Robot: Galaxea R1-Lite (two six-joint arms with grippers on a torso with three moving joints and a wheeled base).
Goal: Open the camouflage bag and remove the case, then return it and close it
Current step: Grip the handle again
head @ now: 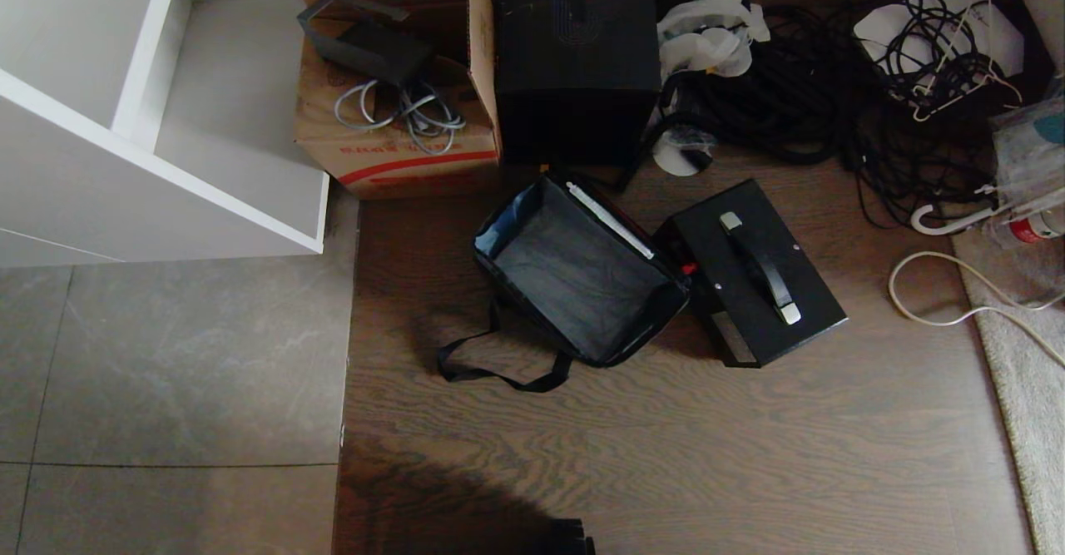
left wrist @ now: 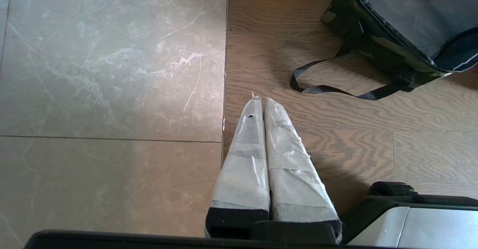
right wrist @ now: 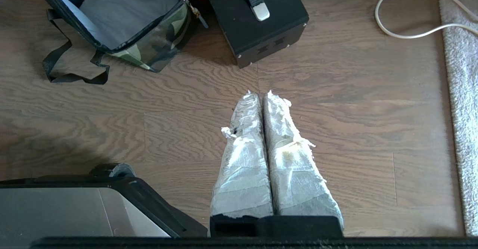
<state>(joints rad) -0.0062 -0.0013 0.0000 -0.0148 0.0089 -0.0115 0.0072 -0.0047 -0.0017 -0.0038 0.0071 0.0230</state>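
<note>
The camouflage bag stands open on the wooden floor, and nothing lies on its dark lining. Its black strap trails toward me. The case, black with a silver-ended handle on top, sits on the floor against the bag's right side. My left gripper is shut and empty, hovering near the tile-wood seam, short of the bag. My right gripper is shut and empty above bare floor, short of the case and the bag. Neither arm shows in the head view.
Behind the bag stand a brown cardboard box and a taller black box. Tangled black cables fill the back right. A white shelf unit is at the left. A rug and a white cord lie at the right.
</note>
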